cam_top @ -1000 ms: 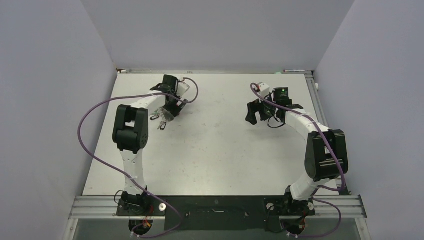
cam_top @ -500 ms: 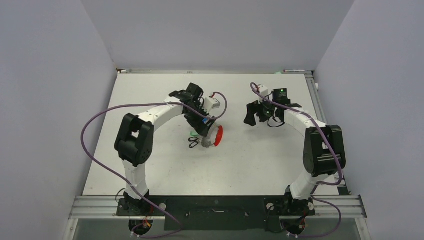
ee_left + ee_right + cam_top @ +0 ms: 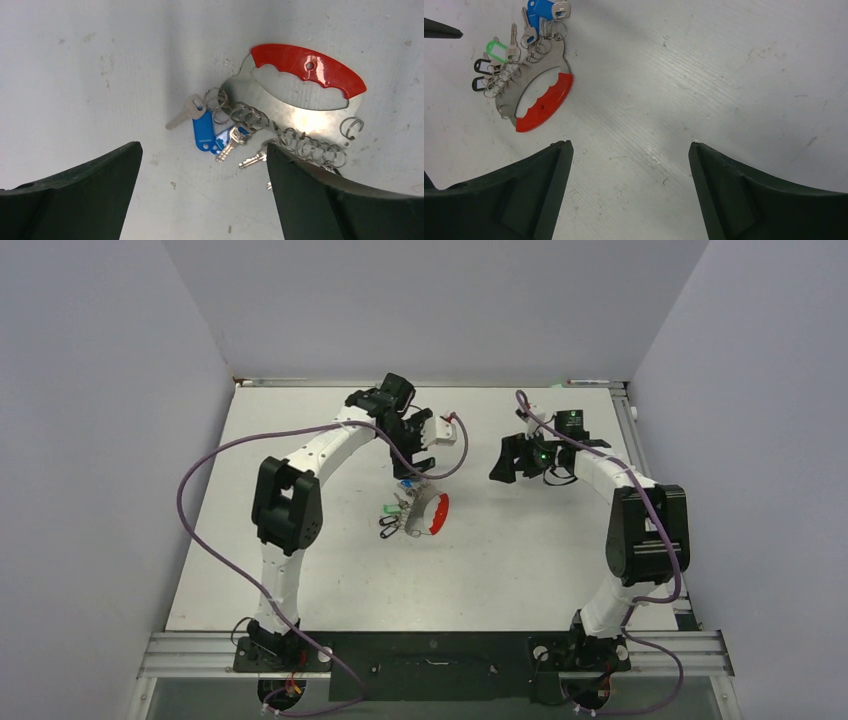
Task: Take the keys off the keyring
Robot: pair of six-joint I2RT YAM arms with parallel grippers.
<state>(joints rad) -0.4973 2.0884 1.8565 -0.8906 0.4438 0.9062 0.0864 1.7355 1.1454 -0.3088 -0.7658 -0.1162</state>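
The keyring (image 3: 434,512), a loop part bright red and part silvery, lies flat on the white table (image 3: 330,580) near the middle. The keys (image 3: 393,513), with blue, green and black tags, fan out from its left side. My left gripper (image 3: 420,462) hovers just behind them, open and empty. In the left wrist view the keyring (image 3: 306,66) and a blue-tagged key (image 3: 202,131) lie beyond the open gripper (image 3: 202,162). My right gripper (image 3: 505,460) is open and empty to the right. Its wrist view shows the keyring (image 3: 544,102) and keys (image 3: 510,52) at upper left, far from the gripper (image 3: 630,145).
A small loose split ring (image 3: 352,127) lies beside the keyring. Purple cables (image 3: 215,465) loop from both arms. Grey walls enclose the table on three sides, and a metal rail (image 3: 430,650) runs along its near edge.
My left arm moved the keyring and keys from the far left to the table's middle and pulled back with its jaws open. The right gripper barely moved.
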